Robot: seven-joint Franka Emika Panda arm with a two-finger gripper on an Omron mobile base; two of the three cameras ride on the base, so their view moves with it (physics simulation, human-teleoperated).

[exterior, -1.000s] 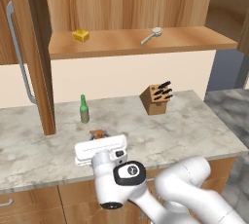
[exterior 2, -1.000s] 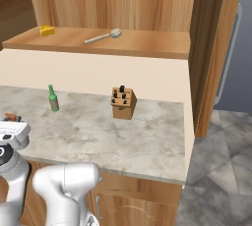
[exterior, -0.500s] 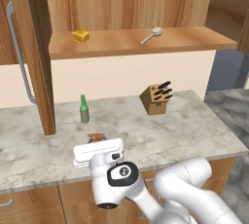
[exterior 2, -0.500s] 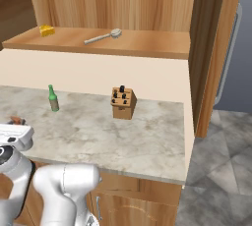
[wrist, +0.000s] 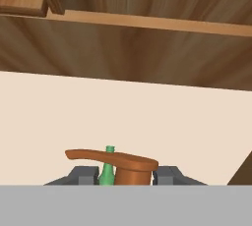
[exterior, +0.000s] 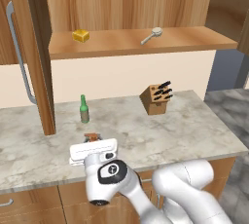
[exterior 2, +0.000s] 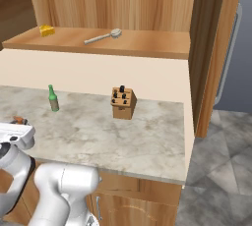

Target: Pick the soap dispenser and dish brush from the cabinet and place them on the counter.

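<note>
Gripper (wrist: 129, 177) is clamped on the soap dispenser (wrist: 129, 167), held low over the counter (exterior: 194, 125); setting down and release seem next.

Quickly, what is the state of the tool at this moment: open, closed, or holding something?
Tool: closed on the soap dispenser; its orange-brown pump top rises between the two fingers, low over the counter.

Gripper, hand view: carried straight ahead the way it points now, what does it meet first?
Gripper is shut on the soap dispenser. Straight ahead, the green bottle looks first, then the beige wall, though depth is unclear.
</note>
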